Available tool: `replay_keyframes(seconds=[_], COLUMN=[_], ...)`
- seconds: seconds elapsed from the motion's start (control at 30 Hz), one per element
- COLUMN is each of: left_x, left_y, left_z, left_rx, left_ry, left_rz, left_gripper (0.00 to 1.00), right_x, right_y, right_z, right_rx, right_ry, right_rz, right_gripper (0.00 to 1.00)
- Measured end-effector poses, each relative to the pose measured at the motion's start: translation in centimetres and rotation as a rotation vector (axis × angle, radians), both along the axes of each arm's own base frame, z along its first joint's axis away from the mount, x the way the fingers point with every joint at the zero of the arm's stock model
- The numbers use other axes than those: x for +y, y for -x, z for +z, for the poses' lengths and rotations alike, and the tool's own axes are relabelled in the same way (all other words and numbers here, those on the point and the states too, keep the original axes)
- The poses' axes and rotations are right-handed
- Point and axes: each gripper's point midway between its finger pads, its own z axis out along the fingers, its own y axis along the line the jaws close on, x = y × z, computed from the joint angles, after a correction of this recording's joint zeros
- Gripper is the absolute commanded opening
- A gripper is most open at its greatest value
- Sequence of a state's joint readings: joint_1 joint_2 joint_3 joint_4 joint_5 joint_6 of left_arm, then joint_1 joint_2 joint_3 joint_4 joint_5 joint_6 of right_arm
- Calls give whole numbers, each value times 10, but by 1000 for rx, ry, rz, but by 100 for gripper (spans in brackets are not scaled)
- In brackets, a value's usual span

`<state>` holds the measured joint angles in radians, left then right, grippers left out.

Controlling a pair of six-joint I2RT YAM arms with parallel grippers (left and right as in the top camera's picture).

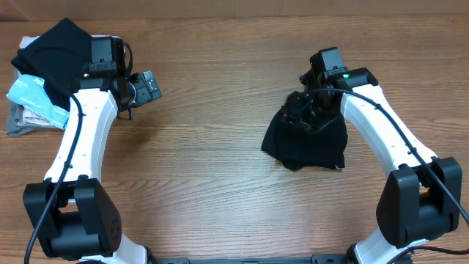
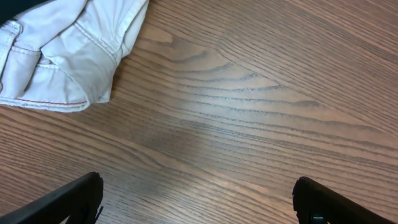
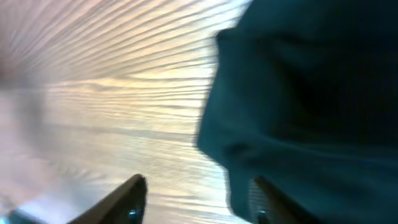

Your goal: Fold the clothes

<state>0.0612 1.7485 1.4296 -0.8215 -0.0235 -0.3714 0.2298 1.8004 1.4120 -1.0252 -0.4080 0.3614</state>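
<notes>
The clothes, a black shirt [image 1: 308, 139], lie bunched in a compact fold on the wooden table [image 1: 212, 169], right of centre. My right gripper [image 1: 304, 110] hangs over the shirt's upper left part. In the right wrist view its jaws [image 3: 198, 183] stand apart with bare wood between them, and the dark fabric [image 3: 311, 106] lies against the right finger [image 3: 264, 202]. Nothing is pinched. My left gripper [image 1: 150, 86] is far off at the upper left, wide open over bare table [image 2: 198, 183].
A pile of other garments sits at the table's far left corner: a black one [image 1: 55, 48] on top, light blue [image 1: 33, 95] and grey below. A beige folded garment [image 2: 68, 50] shows at the top left of the left wrist view.
</notes>
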Motion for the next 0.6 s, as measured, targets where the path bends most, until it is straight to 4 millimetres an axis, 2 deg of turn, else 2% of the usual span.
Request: replay_keyframes(seconds=[0.13,0.23,0.3,0.33,0.37,0.4,0.6], left_x=[0,0,0,0,0,0,0], left_y=[0,0,0,0,0,0,0], left_z=[0,0,0,0,0,0,0], left_rx=[0,0,0,0,0,0,0], left_ry=[0,0,0,0,0,0,0], left_rz=[0,0,0,0,0,0,0], left_gripper=[100,100,100,100,100,100,100], right_x=[12,1,-10,-16,-21,-25,-29], right_y=[19,24,17,15,13,12,-2], right_z=[8,15,19,21,21,21,14], right_rx=[32,57,41,36,32,31,-41], right_ry=[-103,-145,-163,-169,-169,-169,-121], right_rz=[119,128,111,101,93,82,90], right_gripper=[57,52,39,21,11,6,4])
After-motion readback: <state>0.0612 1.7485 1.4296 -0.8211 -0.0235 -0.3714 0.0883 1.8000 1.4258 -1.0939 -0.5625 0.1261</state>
